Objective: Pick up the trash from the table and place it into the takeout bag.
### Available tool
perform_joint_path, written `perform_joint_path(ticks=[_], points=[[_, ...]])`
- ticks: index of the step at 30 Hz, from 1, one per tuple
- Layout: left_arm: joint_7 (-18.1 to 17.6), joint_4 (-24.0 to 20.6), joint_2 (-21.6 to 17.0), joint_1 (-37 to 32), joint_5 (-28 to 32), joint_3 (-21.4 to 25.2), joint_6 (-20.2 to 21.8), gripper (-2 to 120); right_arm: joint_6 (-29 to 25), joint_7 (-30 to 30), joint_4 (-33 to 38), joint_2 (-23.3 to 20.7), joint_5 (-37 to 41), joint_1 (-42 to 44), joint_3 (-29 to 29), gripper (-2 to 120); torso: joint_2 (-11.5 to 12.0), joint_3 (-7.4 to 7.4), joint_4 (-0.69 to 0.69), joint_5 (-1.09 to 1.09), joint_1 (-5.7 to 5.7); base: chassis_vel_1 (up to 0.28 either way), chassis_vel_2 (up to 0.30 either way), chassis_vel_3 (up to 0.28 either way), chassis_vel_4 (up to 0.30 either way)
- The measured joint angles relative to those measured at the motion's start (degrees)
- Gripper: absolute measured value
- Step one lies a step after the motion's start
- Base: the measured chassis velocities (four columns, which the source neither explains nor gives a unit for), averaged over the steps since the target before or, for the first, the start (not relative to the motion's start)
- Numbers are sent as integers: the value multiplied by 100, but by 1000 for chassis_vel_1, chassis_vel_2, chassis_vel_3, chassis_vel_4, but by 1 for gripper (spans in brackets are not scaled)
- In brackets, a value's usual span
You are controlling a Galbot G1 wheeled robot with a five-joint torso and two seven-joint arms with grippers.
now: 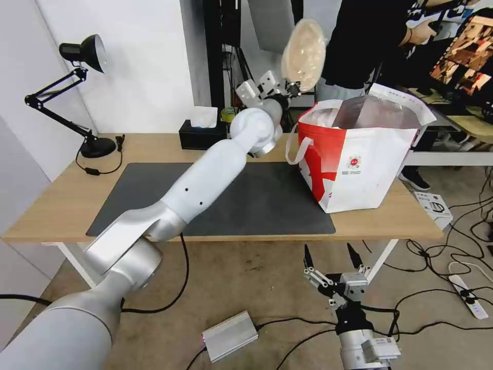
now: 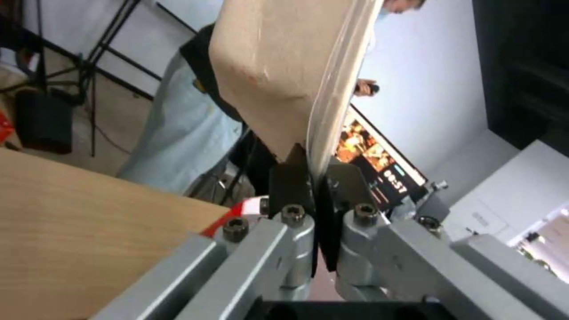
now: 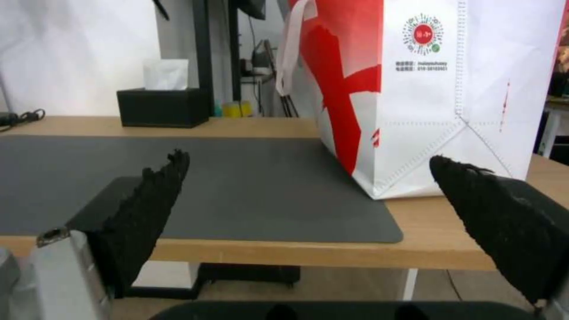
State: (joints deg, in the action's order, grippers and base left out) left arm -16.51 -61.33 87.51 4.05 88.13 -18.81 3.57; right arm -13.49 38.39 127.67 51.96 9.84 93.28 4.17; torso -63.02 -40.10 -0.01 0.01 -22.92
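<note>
Head view: the left gripper (image 1: 292,88) holds the beige round pulp bowl (image 1: 303,54) on edge, raised beside the open mouth of the boxy white-and-red takeout bag (image 1: 359,169) on the light-wood table (image 1: 61,205). Left wrist view shows its fingers (image 2: 290,182) clamped on the bowl's rim (clear lid attached). Right wrist view: the right gripper (image 3: 308,200) hangs wide apart and empty before the table edge.

Beige bowl (image 1: 304,54); white bag (image 1: 359,159) with red side, silver lining, red round logo; light-wood desk (image 1: 61,198), dark grey mat (image 1: 267,200).
</note>
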Motion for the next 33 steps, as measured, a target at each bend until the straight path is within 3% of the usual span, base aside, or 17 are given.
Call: perform_joint_path(ticks=[5, 11, 17, 33], points=[[211, 271, 72, 83, -8, -131, 24, 0, 0, 0, 0, 0, 0, 0, 0, 100, 0, 0, 1, 0, 1, 0, 0, 0, 0], [745, 967, 297, 265, -16, -518, 170, 0, 0, 0, 0, 0, 0, 0, 0, 100, 0, 0, 0, 0, 1, 0, 0, 0, 0], [1097, 1376, 387, 377, -20, -796, 255, 0, 0, 0, 0, 0, 0, 0, 0, 100, 0, 0, 0, 0, 1, 0, 0, 0, 0], [1603, 1722, 383, 368, 2, -1239, 436, 0, 0, 0, 0, 0, 0, 0, 0, 100, 0, 0, 1, -1, 1, 0, 0, 0, 0]])
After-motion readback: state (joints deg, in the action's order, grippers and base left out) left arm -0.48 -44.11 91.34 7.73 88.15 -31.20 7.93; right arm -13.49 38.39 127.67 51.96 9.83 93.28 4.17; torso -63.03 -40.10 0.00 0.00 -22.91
